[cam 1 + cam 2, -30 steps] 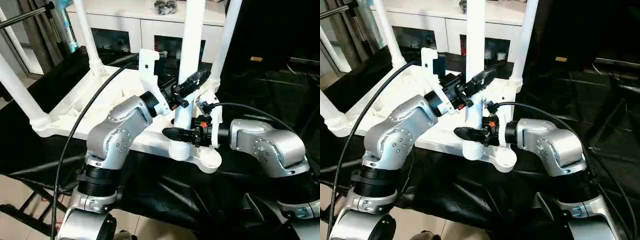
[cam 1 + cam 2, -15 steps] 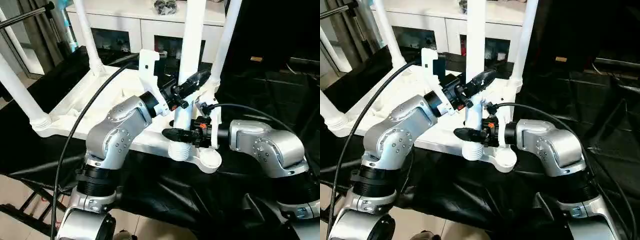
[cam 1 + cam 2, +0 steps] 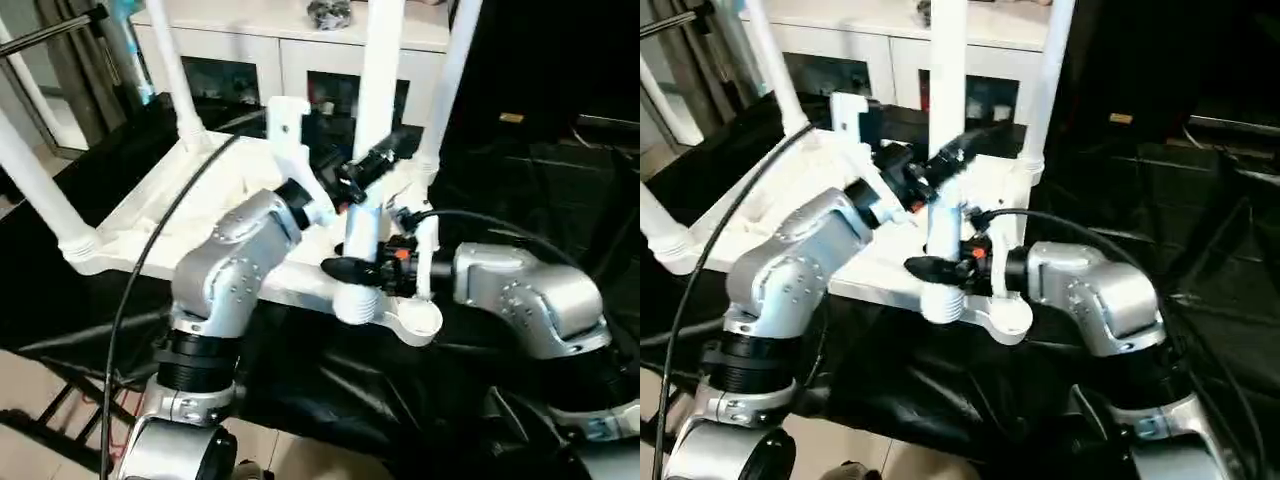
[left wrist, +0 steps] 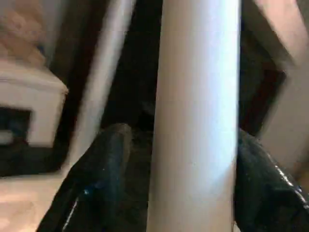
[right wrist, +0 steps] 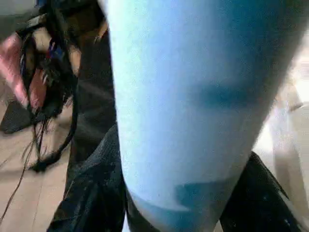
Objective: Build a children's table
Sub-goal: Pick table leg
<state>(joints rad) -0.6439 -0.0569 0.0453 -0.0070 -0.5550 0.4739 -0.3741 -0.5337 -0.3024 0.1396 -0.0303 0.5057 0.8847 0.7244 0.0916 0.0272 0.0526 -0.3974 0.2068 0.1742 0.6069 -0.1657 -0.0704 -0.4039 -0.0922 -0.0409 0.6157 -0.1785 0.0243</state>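
Note:
The white tabletop [image 3: 160, 215] lies upside down on a black-draped stand, with three white legs [image 3: 178, 80] standing in its corner sockets. A fourth leg [image 3: 375, 90] is upright at the near right corner. Its threaded end [image 3: 355, 300] sits just beside the open socket [image 3: 420, 318]. My right gripper [image 3: 348, 268] is shut on this leg just above the thread, and its fingers [image 5: 91, 193] press both sides. Higher up, my left gripper [image 3: 372, 168] is open around the leg. A gap shows beside one of its fingers [image 4: 104, 179].
A white cabinet [image 3: 290, 30] with glass doors stands behind the table. Black sheeting [image 3: 520, 170] covers the stand and the ground to the right. A black cable [image 3: 150, 260] runs along my left arm. Bare floor [image 3: 30, 390] shows at the near left.
My left gripper's fingers have spread off the leg and the arm has shifted slightly left. My right gripper has closed onto the leg's lower part. The leg stays upright.

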